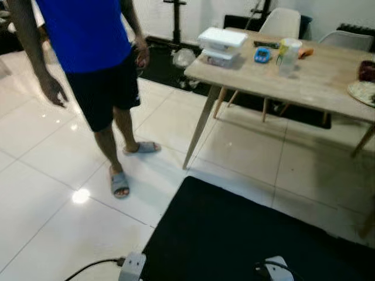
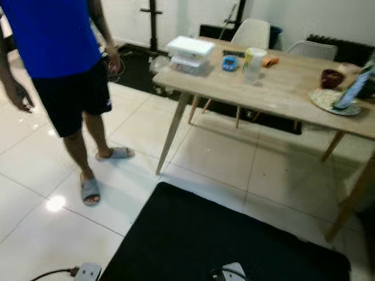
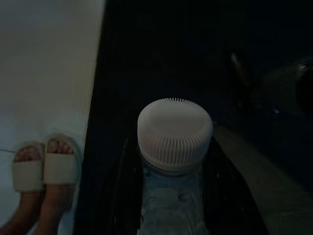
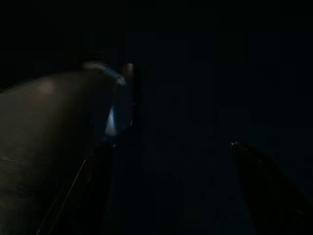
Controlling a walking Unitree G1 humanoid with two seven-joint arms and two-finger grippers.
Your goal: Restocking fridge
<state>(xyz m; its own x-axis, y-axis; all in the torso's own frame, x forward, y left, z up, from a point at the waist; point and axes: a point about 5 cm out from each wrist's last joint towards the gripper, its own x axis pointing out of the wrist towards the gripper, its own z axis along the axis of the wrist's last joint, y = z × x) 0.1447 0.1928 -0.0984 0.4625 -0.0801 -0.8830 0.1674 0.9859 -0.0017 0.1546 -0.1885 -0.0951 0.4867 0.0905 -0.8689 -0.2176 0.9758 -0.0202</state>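
In the left wrist view, a clear plastic bottle (image 3: 173, 205) with a white ribbed cap (image 3: 174, 133) sits between my two black fingers (image 3: 120, 191). My left gripper (image 3: 172, 147) is shut on it, hanging over a black mat with pale floor beside it. The right wrist view is very dark. There my right gripper (image 4: 171, 147) stands open, its fingers (image 4: 264, 186) spread wide with nothing between them. A rounded grey shape (image 4: 49, 127) lies beside one finger.
A person in a blue shirt (image 1: 88, 35) and black shorts stands on the white tile floor at the left. A wooden table (image 1: 316, 82) with white boxes (image 1: 222, 45), a clear jar (image 1: 288, 55) and chairs is ahead right. A black mat (image 1: 234, 240) lies at my feet. Slippered feet (image 3: 44, 169) stand beside the mat.
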